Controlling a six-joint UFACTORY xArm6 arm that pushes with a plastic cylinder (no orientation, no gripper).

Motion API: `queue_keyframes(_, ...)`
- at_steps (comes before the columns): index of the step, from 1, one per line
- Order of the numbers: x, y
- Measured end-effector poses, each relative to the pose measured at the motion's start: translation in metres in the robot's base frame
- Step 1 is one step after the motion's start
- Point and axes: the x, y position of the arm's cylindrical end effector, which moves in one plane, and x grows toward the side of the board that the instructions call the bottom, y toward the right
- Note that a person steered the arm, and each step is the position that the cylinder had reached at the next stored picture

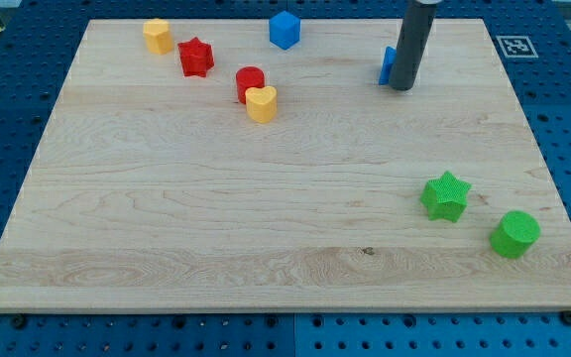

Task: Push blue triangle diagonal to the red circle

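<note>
The blue triangle lies near the view's top right, mostly hidden behind my rod. My tip rests on the board against the triangle's right side. The red circle stands left of centre near the top, touching the yellow heart at its lower right. The triangle is far to the right of the red circle, at about the same height in the view.
A blue cube sits at the top centre. A red star and a yellow hexagon are at the top left. A green star and a green cylinder are at the lower right. The wooden board lies on a blue pegboard.
</note>
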Motion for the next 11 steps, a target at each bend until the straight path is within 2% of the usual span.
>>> queue_keyframes(3,-0.018,0.034)
queue_keyframes(5,-0.02,-0.008)
queue_keyframes(6,-0.021,-0.009)
queue_keyframes(8,-0.056,-0.012)
queue_keyframes(10,-0.029,-0.007)
queue_keyframes(11,-0.029,-0.007)
